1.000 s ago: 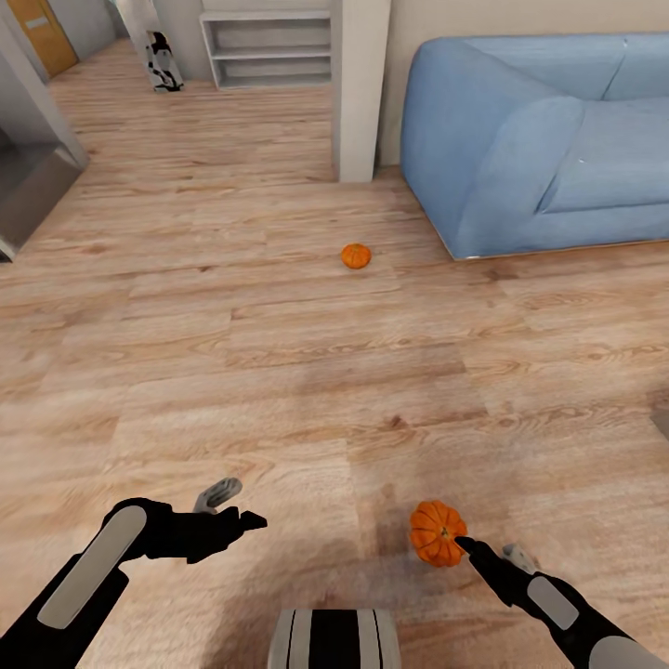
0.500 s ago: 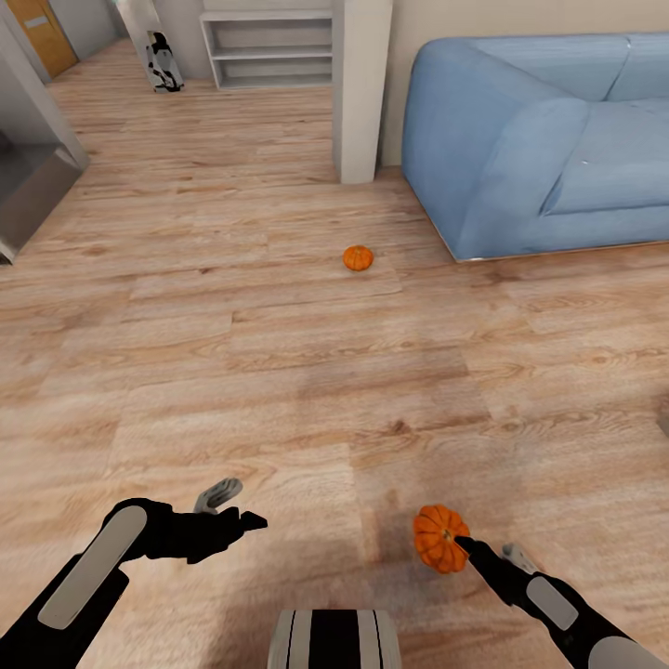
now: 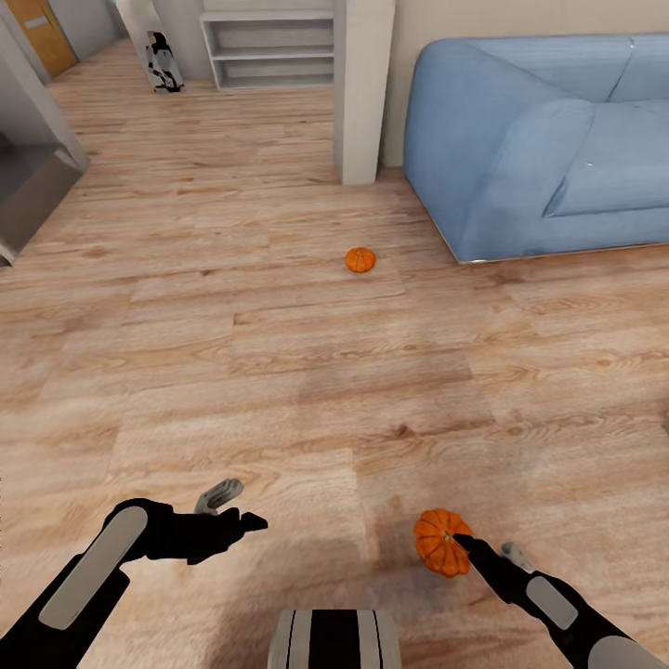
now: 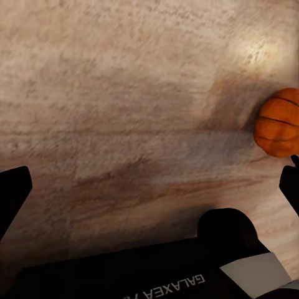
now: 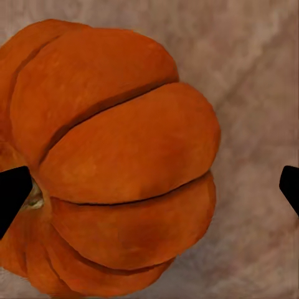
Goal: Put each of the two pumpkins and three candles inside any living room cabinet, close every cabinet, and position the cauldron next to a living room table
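Left end effector [image 3: 243,520] hovers over the wooden floor [image 3: 279,372] with its fingers spread apart and nothing between them, well to the left of the near pumpkin [image 3: 441,542]; in the left wrist view the same pumpkin [image 4: 280,123] shows at the edge, lying on the planks beyond the dark fingertips. Right end effector [image 3: 476,550] sits just beside the near pumpkin, one dark fingertip at its right flank; in the right wrist view its two fingertips stand wide apart, and the pumpkin [image 5: 106,156] fills the gap toward one of them, not clamped. Whether that fingertip actually touches the rind I cannot tell. Far pumpkin [image 3: 360,259] rests on the floor well beyond the near one, close to the front left corner of the blue sofa [image 3: 548,139] and in front of a white pillar [image 3: 362,88].
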